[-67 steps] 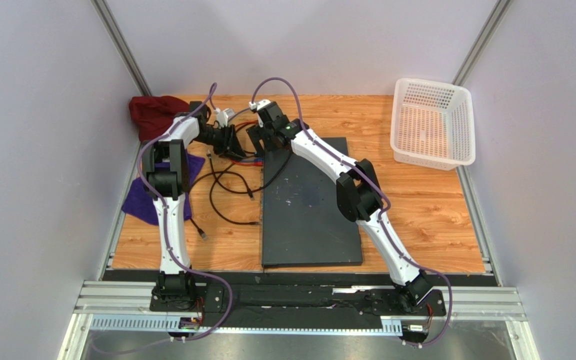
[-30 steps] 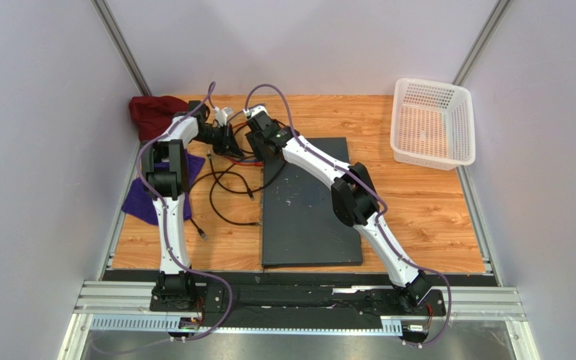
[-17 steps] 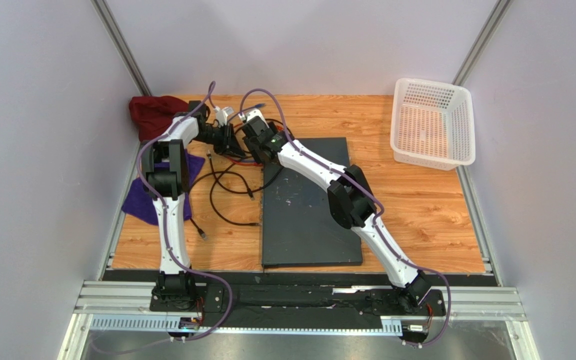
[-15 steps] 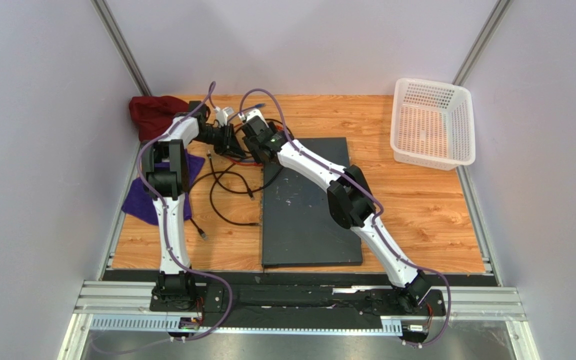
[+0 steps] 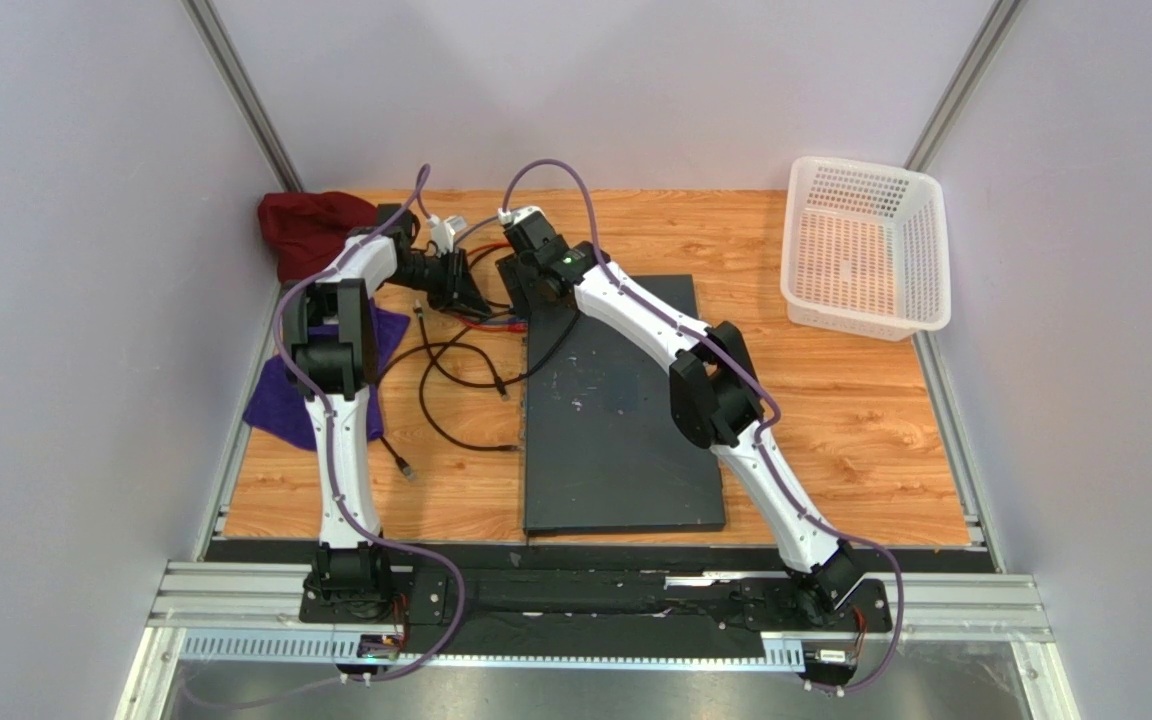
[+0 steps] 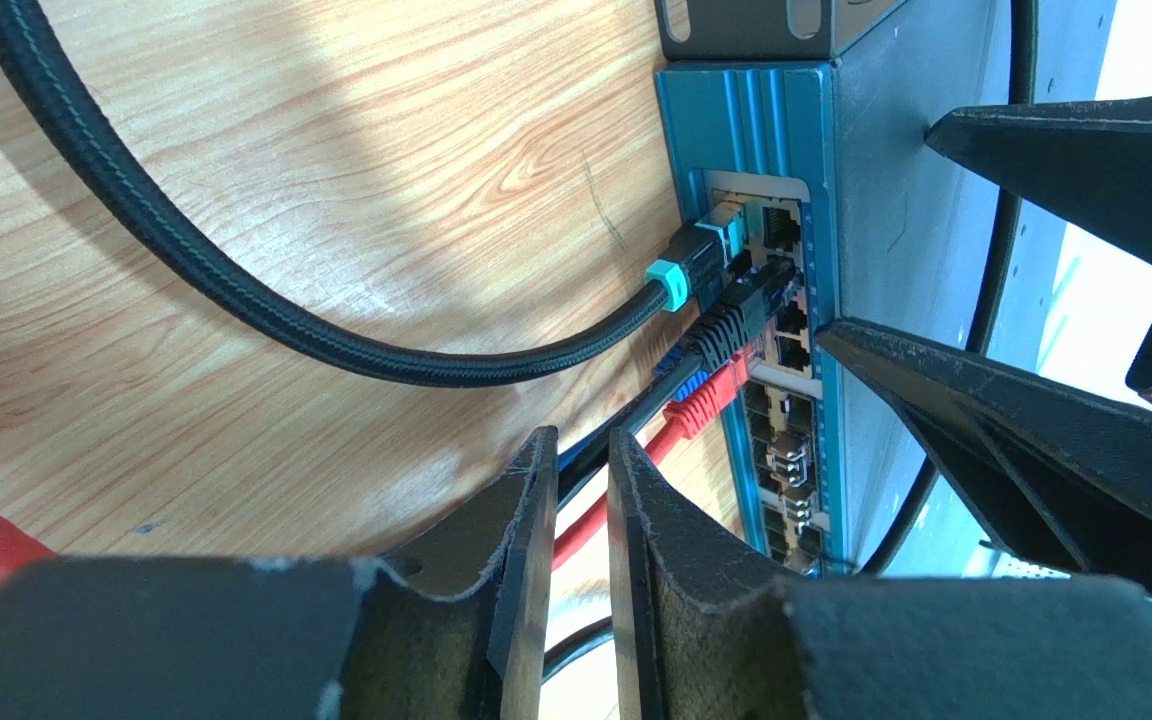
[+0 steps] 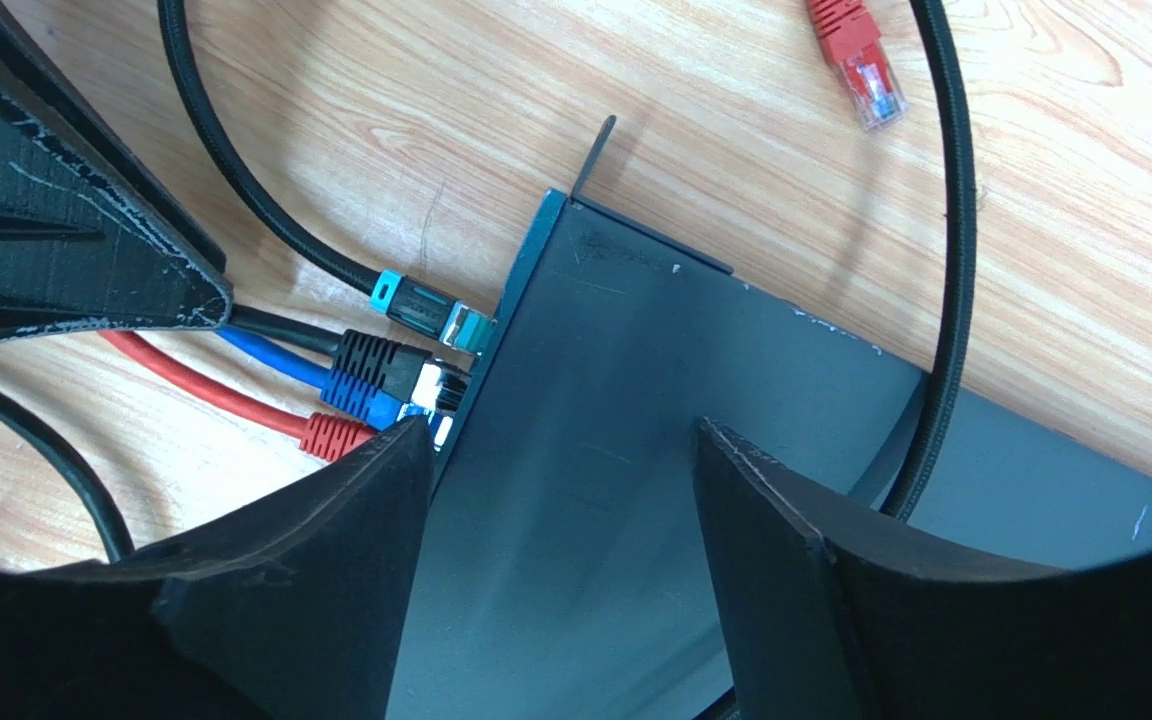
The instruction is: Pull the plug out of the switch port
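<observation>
**Where cables meet the switch (image 5: 620,420): items counted**

Switch, one: flat at mid-table (image 5: 838,420), port face at its far left corner.
Plugs at the port face, four, side by side: teal plug (image 7: 414,311), black plug (image 7: 372,357), blue plug (image 7: 357,398), red plug (image 7: 334,437).
Loose red plug (image 7: 856,45), one, on the wood, apart from the switch.
White basket (image 5: 865,248), one, far right.
Left gripper (image 6: 582,438): jaws a narrow slit apart, grasping the black plug's cable, near the ports.
Right gripper (image 7: 564,435): spread wide over the switch's corner, released.

From above and behind, the top camera takes in the whole wooden table (image 5: 868,420). Both wrist cameras sit close, sharing the port edge of the flat dark grey metal switch (image 7: 642,450).
</observation>
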You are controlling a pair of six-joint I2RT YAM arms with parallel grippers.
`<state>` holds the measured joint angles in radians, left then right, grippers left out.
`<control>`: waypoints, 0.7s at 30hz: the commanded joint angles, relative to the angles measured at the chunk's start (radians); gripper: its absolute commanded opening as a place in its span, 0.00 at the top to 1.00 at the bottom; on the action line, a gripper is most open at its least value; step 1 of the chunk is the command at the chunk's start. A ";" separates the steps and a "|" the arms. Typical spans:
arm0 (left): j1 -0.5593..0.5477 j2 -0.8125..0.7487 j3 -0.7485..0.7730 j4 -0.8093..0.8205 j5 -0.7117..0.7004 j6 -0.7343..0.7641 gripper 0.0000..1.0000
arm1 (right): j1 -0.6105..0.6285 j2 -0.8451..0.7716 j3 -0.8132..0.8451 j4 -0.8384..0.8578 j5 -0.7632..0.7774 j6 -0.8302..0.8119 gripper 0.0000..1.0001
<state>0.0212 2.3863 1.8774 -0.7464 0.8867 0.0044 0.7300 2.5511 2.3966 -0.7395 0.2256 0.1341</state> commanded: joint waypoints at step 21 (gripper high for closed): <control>0.006 -0.039 0.000 0.004 0.052 -0.030 0.73 | 0.025 0.126 0.027 -0.149 0.231 0.044 0.45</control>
<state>0.0216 2.3863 1.8771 -0.7429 0.8906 -0.0158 0.7673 2.5832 2.4378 -0.7616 0.3801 0.1852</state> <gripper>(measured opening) 0.271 0.560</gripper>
